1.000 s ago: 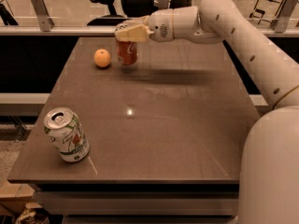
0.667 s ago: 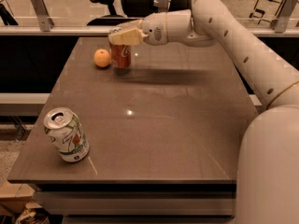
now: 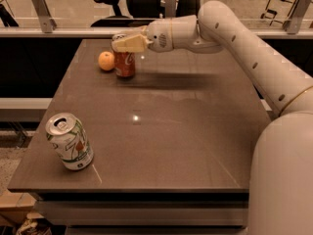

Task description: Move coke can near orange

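Observation:
The coke can point(image 3: 125, 65), red with white script and a silver top, stands upright on the table at the far left, right beside the orange point(image 3: 106, 60), which lies just to its left. My gripper point(image 3: 123, 42) reaches in from the right and is shut on the upper part of the coke can. Its cream fingers point(image 3: 131, 44) cover the can's upper rim.
A white and green soda can point(image 3: 70, 141) stands near the table's front left corner. The brown table point(image 3: 186, 131) ends in a front edge close to that can. A railing and an office chair point(image 3: 110, 4) stand behind the table.
My gripper has carried the coke can to the left, closer to the orange. The orange and the white and green can have not moved.

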### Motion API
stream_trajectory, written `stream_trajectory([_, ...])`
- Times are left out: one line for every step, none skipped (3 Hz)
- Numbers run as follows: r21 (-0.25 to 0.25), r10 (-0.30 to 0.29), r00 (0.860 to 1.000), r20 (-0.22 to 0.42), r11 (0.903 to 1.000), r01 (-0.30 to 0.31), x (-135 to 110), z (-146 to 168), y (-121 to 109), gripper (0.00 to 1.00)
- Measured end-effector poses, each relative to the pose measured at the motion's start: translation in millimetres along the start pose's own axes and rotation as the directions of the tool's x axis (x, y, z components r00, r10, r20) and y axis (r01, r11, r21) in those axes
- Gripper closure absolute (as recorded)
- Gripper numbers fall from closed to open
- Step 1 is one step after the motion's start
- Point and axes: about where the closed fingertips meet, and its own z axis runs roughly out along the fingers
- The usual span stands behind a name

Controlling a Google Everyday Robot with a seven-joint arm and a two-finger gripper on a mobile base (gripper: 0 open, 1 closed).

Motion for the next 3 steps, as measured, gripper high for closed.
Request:
stream_trajectory([0.03,0.005,1.0,-0.008,0.9995,-0.005,4,-15,-6,1.0])
stream_trajectory([0.022,0.014,1.0,-0.023,0.9997,-0.014,9,-15,-17,1.0])
stream_trajectory([0.022,0.014,1.0,-0.023,0.9997,-0.013,9,-15,-17,1.0])
